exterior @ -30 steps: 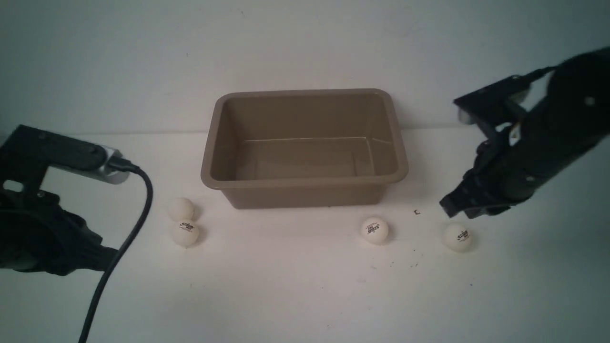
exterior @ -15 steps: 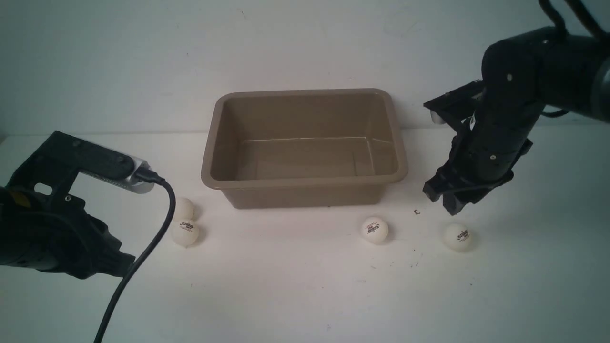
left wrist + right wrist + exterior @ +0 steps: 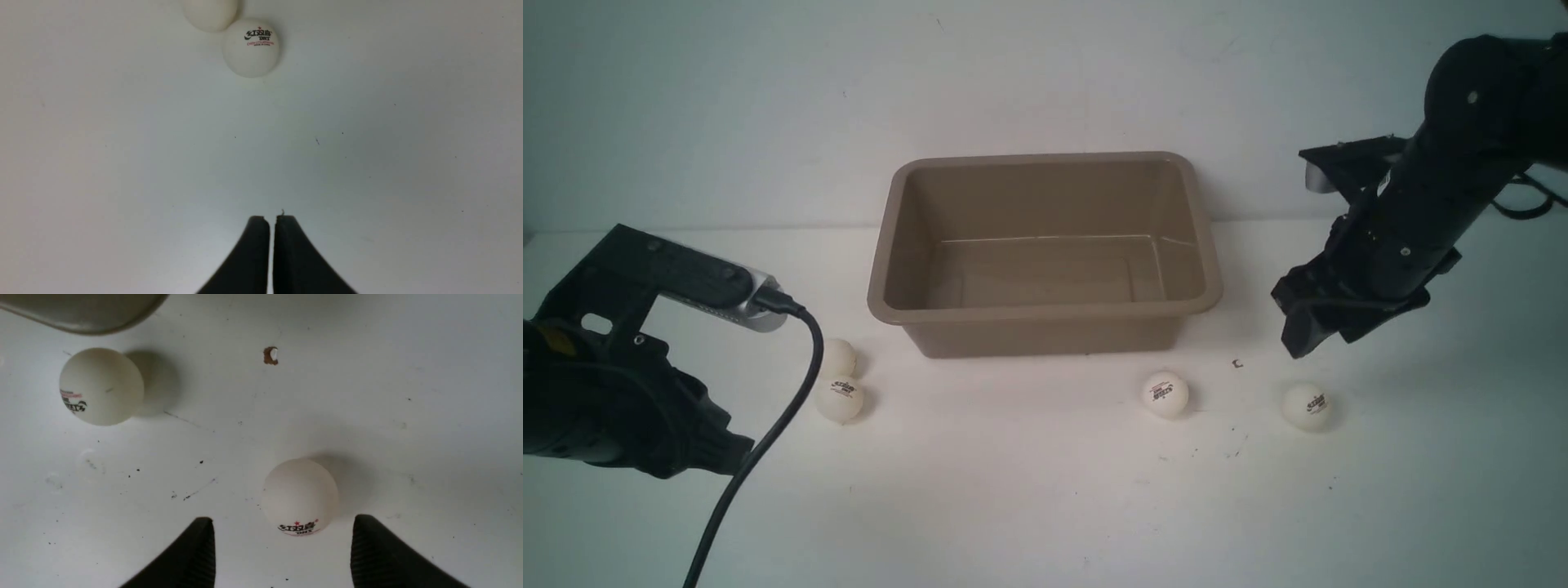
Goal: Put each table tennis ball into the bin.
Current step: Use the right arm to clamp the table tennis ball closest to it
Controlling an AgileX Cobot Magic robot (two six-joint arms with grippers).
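Observation:
The taupe bin (image 3: 1045, 311) stands empty at the table's middle back. Two white table tennis balls lie touching in front of its left corner, one plain (image 3: 836, 358) and one with a logo (image 3: 840, 398). Two more lie in front of its right side, an inner ball (image 3: 1165, 395) and an outer ball (image 3: 1307, 407). My right gripper (image 3: 1298, 341) hovers open just above and behind the outer ball (image 3: 300, 496), which sits ahead of the spread fingertips (image 3: 202, 539), untouched. My left gripper (image 3: 271, 220) is shut and empty, well short of the logo ball (image 3: 251, 47).
A black cable (image 3: 768, 408) hangs from the left wrist camera, in front of the left pair of balls. A small brown speck (image 3: 1237, 363) lies on the white table between the bin's right corner and the outer ball. The bin's corner (image 3: 81, 314) shows in the right wrist view.
My right gripper has gone from shut to partly open while its arm swung over the outer right ball. The left arm shifted a little rightward earlier, then held still. No ball moved.

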